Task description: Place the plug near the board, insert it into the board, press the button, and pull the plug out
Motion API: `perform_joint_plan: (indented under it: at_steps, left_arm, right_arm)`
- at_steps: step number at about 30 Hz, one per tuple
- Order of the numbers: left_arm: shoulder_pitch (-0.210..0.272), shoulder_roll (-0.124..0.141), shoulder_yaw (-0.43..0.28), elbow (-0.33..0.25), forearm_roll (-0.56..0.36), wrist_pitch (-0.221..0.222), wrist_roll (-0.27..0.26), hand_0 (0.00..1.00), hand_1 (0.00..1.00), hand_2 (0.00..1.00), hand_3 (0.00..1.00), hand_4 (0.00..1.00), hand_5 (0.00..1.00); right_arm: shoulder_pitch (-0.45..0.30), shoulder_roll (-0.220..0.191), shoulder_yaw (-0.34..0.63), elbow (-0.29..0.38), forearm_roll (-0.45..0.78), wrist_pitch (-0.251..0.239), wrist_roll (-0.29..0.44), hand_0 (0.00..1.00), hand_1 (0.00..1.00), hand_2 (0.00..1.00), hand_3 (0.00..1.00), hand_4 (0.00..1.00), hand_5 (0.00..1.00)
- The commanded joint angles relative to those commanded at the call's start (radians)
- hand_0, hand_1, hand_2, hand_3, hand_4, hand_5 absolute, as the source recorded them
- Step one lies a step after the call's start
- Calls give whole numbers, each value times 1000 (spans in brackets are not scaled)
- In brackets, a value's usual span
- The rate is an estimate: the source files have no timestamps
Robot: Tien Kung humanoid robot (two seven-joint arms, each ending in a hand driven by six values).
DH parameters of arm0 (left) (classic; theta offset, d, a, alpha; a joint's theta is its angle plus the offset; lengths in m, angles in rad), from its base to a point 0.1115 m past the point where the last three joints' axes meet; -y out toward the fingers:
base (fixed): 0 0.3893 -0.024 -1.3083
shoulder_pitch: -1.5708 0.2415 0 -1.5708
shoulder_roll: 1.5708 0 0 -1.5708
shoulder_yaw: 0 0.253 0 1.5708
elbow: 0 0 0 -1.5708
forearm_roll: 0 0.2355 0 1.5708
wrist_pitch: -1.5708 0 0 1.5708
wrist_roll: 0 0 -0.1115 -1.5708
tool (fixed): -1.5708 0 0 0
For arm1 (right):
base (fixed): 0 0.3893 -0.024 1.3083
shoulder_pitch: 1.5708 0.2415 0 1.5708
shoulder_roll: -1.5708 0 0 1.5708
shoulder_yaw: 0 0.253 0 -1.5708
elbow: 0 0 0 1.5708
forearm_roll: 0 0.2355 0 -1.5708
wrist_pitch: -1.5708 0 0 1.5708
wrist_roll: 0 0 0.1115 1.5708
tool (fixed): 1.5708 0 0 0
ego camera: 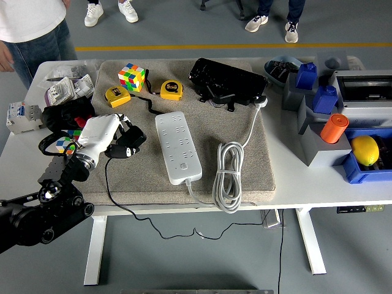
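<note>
Holding one black plug (127, 145) in curled fingers, your left hand (101, 136) sits at 9 o'clock of the single white power board (177, 147); you see two yellow tape measures (117, 96) at the mat's 11 o'clock

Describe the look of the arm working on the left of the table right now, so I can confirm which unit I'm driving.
The left arm is black and bulky, built of chunky jointed segments with round bolted housings. It ends in the left hand, which has a white shell over the back and dark fingers. A multicoloured checkered cube sits on the table behind the wrist. No right arm is in view.
</note>
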Motion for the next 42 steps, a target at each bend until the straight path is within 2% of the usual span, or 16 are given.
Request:
perform_joint_plan:
  at_steps: [6, 10, 13, 17, 21, 27, 38, 42]
  left_arm:
    - [-6, 38, -22, -49, -129, -25, -149, 290, 321, 350, 519, 811, 39]
    - [-22, 62, -23, -86, -192, -70, -230, 287, 320, 350, 519, 816, 50]
    - [-47, 75, 0, -102, -226, -103, -299, 284, 319, 352, 516, 818, 54]
    - [-87, 85, 40, -106, -250, -143, -362, 284, 319, 352, 516, 818, 54]
    - [-131, 81, 84, -93, -227, -176, -388, 285, 319, 353, 515, 820, 58]
    - [-197, 53, 139, -25, -165, -220, -412, 283, 319, 353, 515, 819, 64]
    - [-270, -1, 208, 80, -143, -227, -413, 286, 321, 355, 517, 824, 77]
    - [-282, -10, 232, 114, -150, -234, -415, 286, 321, 355, 517, 824, 77]
  right_arm:
    - [-1, -1, 3, 0, 0, 0, 0, 696, 700, 679, 575, 998, 534]
    - [-1, -2, 1, 0, 0, 1, 0, 695, 699, 679, 574, 998, 534]
    - [1, -2, 0, 0, 1, 2, 0, 696, 700, 679, 574, 998, 532]
    - [4, -4, -3, 0, 2, 2, 0, 696, 700, 679, 574, 998, 532]
    - [7, -7, -8, 0, 5, 3, 0, 694, 700, 678, 574, 998, 531]
    - [10, -11, -16, 1, 6, 4, 0, 695, 700, 678, 574, 998, 531]
    - [14, -16, -18, 8, 1, 5, -1, 696, 700, 678, 575, 998, 529]
    - [14, -17, -19, 10, -1, 6, -1, 696, 700, 678, 575, 998, 529]
